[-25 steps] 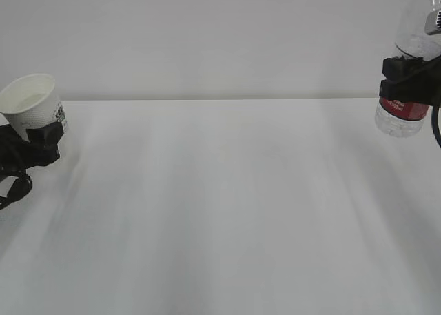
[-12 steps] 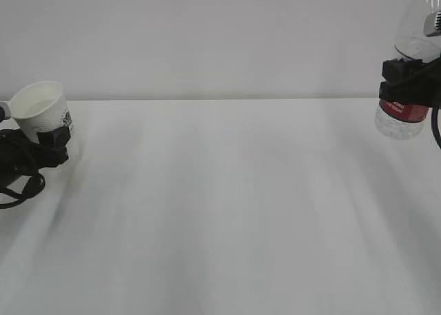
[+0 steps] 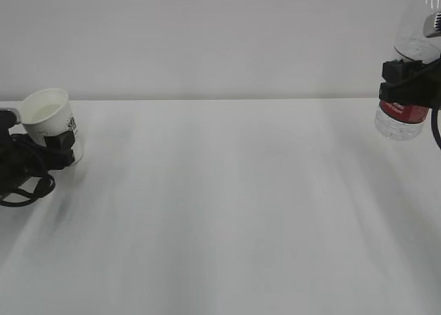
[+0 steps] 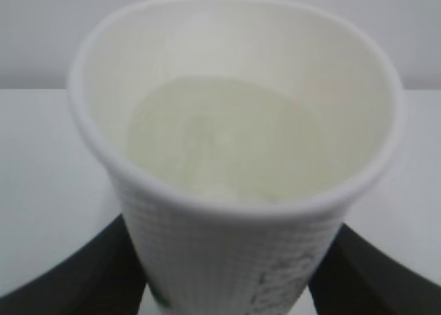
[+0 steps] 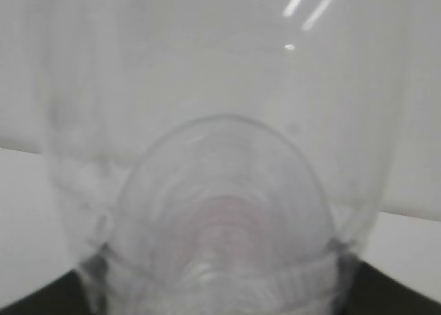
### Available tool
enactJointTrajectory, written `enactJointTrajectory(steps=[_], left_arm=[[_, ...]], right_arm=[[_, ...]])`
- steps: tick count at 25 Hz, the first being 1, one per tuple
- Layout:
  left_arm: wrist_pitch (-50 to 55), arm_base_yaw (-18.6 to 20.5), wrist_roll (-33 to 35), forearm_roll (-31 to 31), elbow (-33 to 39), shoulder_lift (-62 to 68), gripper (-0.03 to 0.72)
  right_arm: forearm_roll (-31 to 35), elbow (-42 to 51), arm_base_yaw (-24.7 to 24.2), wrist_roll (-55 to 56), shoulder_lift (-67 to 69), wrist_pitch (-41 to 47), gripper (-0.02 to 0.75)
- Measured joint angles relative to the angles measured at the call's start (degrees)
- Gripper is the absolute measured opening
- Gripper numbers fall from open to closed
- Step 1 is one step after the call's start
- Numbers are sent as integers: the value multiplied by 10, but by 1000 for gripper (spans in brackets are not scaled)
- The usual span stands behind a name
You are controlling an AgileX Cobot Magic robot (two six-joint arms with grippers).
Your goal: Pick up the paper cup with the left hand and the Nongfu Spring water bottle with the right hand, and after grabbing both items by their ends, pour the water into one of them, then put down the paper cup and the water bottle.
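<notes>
Soft, even, bright light; faint shadows; both wrist views blurred close up.

The left hand [image 3: 54,148] sits low at the far left, jaws clamped around something. The right hand [image 3: 406,80] hangs raised at the far right, gripping likewise.

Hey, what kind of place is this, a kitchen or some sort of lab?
Probably a robot test bench, not a kitchen: a bare white table against a blank wall, with one black tool gripping a paper cup and another gripping a water bottle.
</notes>
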Motion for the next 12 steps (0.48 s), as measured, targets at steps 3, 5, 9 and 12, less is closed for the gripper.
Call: enactJointTrajectory(steps=[3, 5, 9, 12], left_arm=[[-13, 0, 1, 0, -7, 11, 482], [-19, 0, 1, 0, -7, 15, 482], [-24, 0, 1, -2, -8, 18, 482], [-24, 0, 1, -2, -8, 18, 481]], right_arm=[[0, 0, 0, 0, 0, 1, 361], [0, 0, 0, 0, 0, 1, 361], [0, 0, 0, 0, 0, 1, 361], [0, 0, 0, 0, 0, 1, 361]])
